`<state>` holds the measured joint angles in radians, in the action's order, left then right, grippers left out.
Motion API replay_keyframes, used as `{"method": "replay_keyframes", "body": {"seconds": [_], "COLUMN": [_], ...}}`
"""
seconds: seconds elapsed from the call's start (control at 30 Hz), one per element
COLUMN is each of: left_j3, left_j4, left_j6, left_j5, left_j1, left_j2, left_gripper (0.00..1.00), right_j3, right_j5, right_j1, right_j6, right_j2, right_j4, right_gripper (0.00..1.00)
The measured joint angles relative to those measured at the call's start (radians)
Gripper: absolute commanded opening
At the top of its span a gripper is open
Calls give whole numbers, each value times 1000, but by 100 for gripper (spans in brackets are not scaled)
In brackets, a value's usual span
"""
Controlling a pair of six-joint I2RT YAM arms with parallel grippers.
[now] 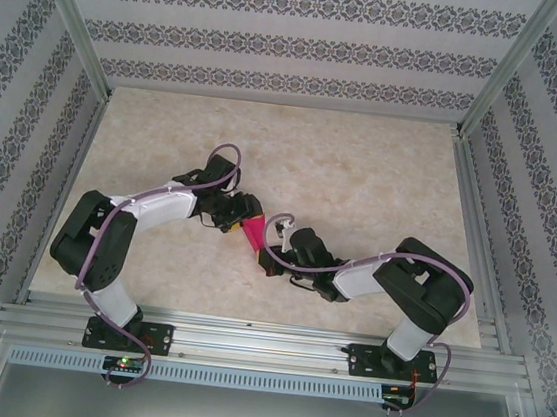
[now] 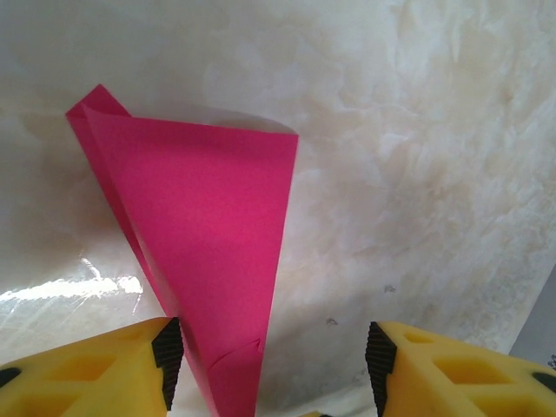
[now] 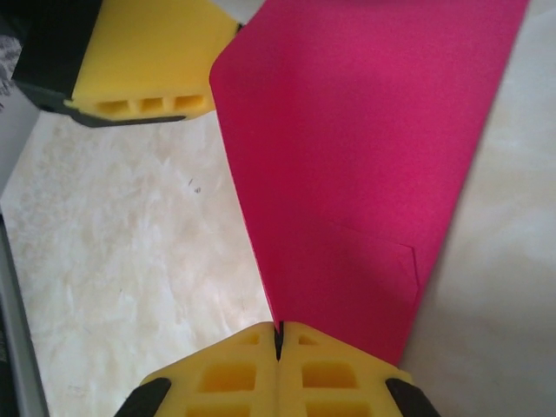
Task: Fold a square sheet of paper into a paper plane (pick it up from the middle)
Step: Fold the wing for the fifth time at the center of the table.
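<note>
The sheet of paper (image 1: 253,233) is magenta-pink and folded into a narrow tapered wedge, held just above the middle of the table. My right gripper (image 3: 278,334) is shut on the edge of the paper (image 3: 347,156) near its narrow end; from above, this right gripper (image 1: 265,254) sits at the paper's near end. My left gripper (image 2: 274,352) is open, and the paper's (image 2: 208,226) narrow end runs between its fingers, close to the left pad (image 2: 168,356) and well clear of the other. From above, the left gripper (image 1: 238,218) is at the paper's far-left side.
The beige marbled table (image 1: 362,178) spreads out around both arms. Patterned walls and metal posts close it in at the back and sides, and a metal rail (image 1: 263,343) runs along the near edge. One yellow finger (image 3: 143,61) of the left gripper shows in the right wrist view.
</note>
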<state>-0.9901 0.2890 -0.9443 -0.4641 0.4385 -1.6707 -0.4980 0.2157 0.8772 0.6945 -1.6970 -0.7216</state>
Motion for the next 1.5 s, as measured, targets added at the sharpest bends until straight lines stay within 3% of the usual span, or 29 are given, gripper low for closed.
{"method": "replay_keyframes", "body": {"seconds": [0.2,0.47,0.53,0.67,0.87,1.17,1.3,1.5], "left_j3": [1,1,0,0,0,0,0,0], "left_j4": [45,84,92,100,102,101,101,101], "left_j6": [-19,-26,-25,-22,-21,-21,-21,-21], "left_j5": [0,0,0,0,-5,-10,-15,-23], "left_j1": [0,0,0,0,0,0,0,0], "left_j2": [-6,-6,-6,-6,-6,-6,-6,-6], "left_gripper": [53,21,12,6,4,4,4,4], "right_j3": [-13,-13,-15,-45,-101,-208,-240,-257], "right_j5": [-75,-186,-217,-276,-411,-653,-718,-774], "right_j1": [48,100,110,130,196,306,319,325], "right_j6": [-83,-200,-235,-310,-444,-631,-656,-666], "right_j2": [2,45,65,85,86,37,-8,-36], "right_j4": [22,68,92,169,277,391,423,442], "right_gripper": [2,7,12,25,35,43,40,27]}}
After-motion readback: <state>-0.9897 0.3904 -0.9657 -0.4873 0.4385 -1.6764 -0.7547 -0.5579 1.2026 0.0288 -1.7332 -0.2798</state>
